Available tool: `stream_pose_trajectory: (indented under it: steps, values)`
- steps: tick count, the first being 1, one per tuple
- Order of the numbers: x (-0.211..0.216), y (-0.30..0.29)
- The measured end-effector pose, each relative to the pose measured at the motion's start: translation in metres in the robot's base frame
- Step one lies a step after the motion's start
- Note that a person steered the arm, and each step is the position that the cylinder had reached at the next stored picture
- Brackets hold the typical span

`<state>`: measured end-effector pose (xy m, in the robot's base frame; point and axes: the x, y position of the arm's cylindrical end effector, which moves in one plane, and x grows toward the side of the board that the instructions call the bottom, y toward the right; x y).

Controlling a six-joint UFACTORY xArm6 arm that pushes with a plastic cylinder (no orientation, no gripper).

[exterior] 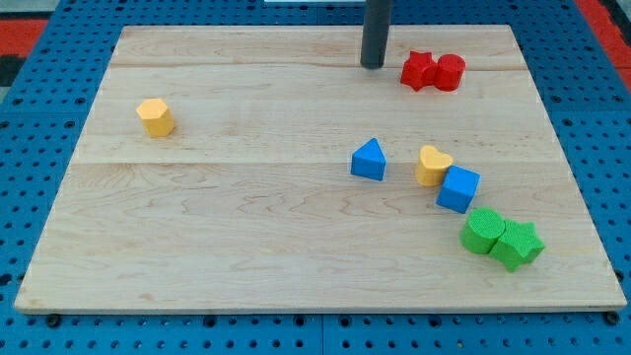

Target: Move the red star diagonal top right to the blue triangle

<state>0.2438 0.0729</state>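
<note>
Desk (246, 227): pale wooden board, grain running left to right, faint seams between planks. It fills most of the view. Under and around it, a blue perforated base (39, 335) with a regular grid of holes; a strip of red shows at the view's top corners.

Rod (376, 30): straight, dark grey, coming down from the view's top edge. No jaws on this arm, so nothing is grasped or clenched. My tip (373, 65) rests on the desk near the top edge, just left of the red star, with a small gap; not touching it.

Green pair, lower right: green cylinder (483, 231) touching green star (520, 245) on its right.

Blue cube (458, 188): right of centre, touching the yellow heart (432, 165) at its upper left.

Red star (418, 70): bright red, lobed outline, lying flat near the top of the desk, right of centre. It touches the red cylinder (450, 72) on its right side. It sits well apart from the blue triangle, above it and somewhat to the right.

Blue triangle (369, 160): near the centre of the desk, apex pointing up the view, left of the yellow heart with a clear gap.

Yellow hexagon (156, 116): alone at the view's left, well apart from all other blocks.
</note>
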Motion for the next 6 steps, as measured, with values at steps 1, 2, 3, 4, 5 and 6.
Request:
stream_pose_trajectory:
  steps: [1,2,3,4,5,6]
  values:
    - [-0.013,0.043]
    - [0.02,0.087]
    - [0.074,0.074]
    - [0.089,0.062]
    - [0.039,0.062]
    - [0.005,0.062]
